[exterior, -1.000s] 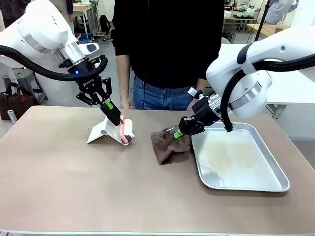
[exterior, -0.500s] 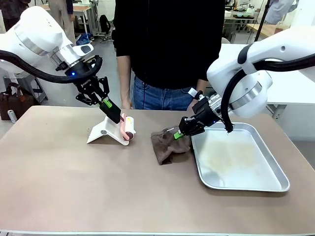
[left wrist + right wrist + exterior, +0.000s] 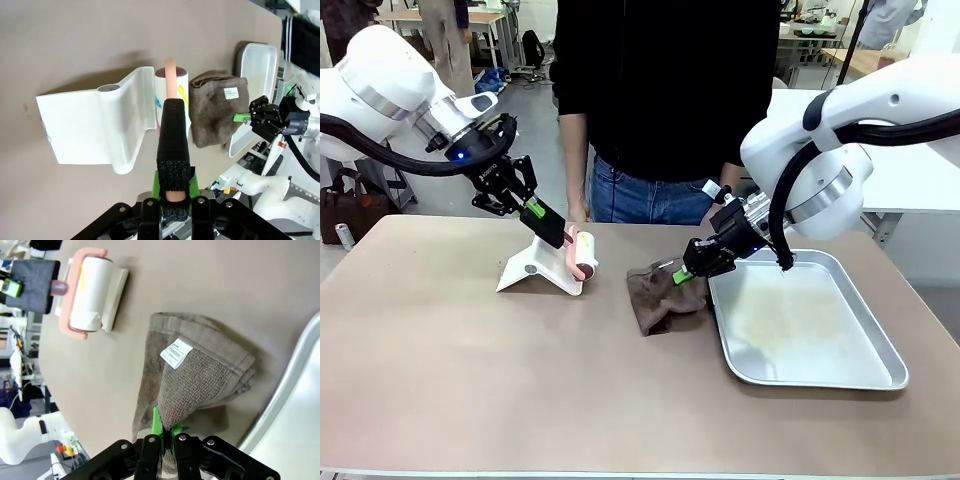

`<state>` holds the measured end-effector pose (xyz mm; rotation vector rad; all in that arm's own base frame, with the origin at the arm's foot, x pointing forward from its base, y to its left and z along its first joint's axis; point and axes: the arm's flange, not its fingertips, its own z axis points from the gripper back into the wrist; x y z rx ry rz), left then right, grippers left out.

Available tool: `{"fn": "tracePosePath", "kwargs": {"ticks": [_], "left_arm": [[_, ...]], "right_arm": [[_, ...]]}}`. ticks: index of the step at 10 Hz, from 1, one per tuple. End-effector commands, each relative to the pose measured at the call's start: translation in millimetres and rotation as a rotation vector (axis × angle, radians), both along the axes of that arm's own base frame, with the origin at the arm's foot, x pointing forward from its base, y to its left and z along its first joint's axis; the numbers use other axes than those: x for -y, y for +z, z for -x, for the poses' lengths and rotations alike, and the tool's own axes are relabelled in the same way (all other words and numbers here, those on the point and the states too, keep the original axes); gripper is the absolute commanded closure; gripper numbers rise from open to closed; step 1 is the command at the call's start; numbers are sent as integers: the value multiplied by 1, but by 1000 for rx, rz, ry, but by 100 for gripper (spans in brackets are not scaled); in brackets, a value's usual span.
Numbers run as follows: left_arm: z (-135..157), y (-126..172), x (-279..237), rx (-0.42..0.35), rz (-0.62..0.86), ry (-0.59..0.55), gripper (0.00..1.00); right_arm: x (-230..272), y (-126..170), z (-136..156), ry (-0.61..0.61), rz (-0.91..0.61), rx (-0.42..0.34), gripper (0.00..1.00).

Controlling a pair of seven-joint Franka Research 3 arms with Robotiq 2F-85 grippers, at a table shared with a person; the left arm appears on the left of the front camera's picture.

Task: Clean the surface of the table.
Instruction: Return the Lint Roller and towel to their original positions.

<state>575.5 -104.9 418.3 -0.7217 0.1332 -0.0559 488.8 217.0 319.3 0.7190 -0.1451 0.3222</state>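
The tan-brown table (image 3: 470,380) spans the front view. On it stands a white holder (image 3: 530,268) (image 3: 95,127) with a lint roller (image 3: 582,254) (image 3: 92,295), white roll in a pink frame. My left gripper (image 3: 560,238) (image 3: 172,125) is shut on the roller's pink handle, lifting it a little out of the holder. A folded brown towel (image 3: 660,295) (image 3: 200,372) (image 3: 215,107) lies beside the silver tray (image 3: 820,330). My right gripper (image 3: 688,268) (image 3: 167,432) is shut on the towel's edge near the tray's left rim.
A person in a black top and jeans stands at the far edge, between the arms. The silver tray (image 3: 300,390) holds nothing and takes up the table's right side. The near half of the table is bare.
My left arm has drawn back to the left and raised the roller slightly in its holder. The right gripper and the towel have stayed in place.
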Motion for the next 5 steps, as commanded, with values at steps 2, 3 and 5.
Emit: {"fn": "tracePosePath", "kwargs": {"ticks": [2,3,5], "left_arm": [[4,-18,-15,10,55,-11,78],[3,-23,-19,1,65,-9,78],[3,-32,-23,5,80,17,78]], "right_arm": [[-4,0,-6,-11,-27,-17,93],[-5,0,-7,-9,-26,-19,93],[-6,0,-7,-9,-25,-20,93]]}}
